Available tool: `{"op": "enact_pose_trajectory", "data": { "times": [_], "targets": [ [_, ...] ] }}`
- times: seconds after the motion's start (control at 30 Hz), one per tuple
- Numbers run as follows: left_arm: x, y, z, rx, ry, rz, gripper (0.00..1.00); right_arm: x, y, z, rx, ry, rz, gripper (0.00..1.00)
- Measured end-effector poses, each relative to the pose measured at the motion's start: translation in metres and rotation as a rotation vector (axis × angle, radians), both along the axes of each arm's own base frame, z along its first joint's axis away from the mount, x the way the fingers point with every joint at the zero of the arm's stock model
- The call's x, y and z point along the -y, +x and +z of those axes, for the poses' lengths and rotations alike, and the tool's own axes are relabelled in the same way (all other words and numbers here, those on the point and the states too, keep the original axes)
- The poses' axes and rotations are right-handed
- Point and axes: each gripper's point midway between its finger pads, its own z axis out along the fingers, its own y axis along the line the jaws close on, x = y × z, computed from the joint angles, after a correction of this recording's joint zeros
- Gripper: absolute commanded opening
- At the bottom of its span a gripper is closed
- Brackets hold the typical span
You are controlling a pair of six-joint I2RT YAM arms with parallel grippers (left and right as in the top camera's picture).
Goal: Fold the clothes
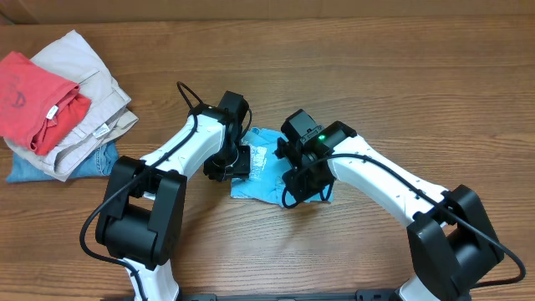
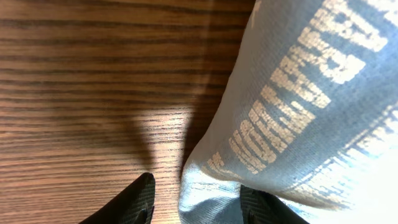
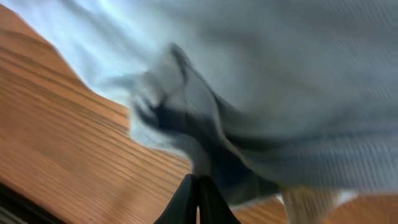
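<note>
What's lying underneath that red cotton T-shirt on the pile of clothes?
The red cotton T-shirt lies on folded beige trousers. Beneath those, blue denim peeks out at the pile's near edge. Anything else between the layers is covered.

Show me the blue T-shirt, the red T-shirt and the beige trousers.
blue T-shirt [image 1: 264,171], overhead view, printed patch between the arms.
red T-shirt [image 1: 29,96], overhead view, its flat middle.
beige trousers [image 1: 79,58], overhead view, top fold.

T-shirt [image 1: 266,171] on table [image 1: 401,75] centre, stacked clothes [image 1: 63,100] well apart, back left
</note>
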Motion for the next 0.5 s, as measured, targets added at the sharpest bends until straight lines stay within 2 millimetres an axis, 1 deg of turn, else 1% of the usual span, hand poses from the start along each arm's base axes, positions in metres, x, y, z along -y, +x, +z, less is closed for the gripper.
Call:
{"op": "enact_pose_trajectory", "data": {
  "times": [0.17,0.3,0.43,0.5],
  "targets": [
    [0.0,0.0,0.0,-0.002,0.0,0.0,0.48,0.037,0.001,-0.002,0.001,-0.164,-0.074,0.04],
    [0.0,0.0,0.0,-0.002,-0.001,0.0,0.48,0.064,0.011,-0.002,0.026,-0.253,-0.153,0.04],
    [0.001,-0.002,0.0,-0.007,-0.006,0.0,0.49,0.08,0.023,-0.002,0.055,-0.288,-0.232,0.06],
    [0.001,-0.002,0.0,-0.011,-0.004,0.0,0.48,0.087,0.027,-0.002,0.061,-0.301,-0.266,0.12]
  ]
}}
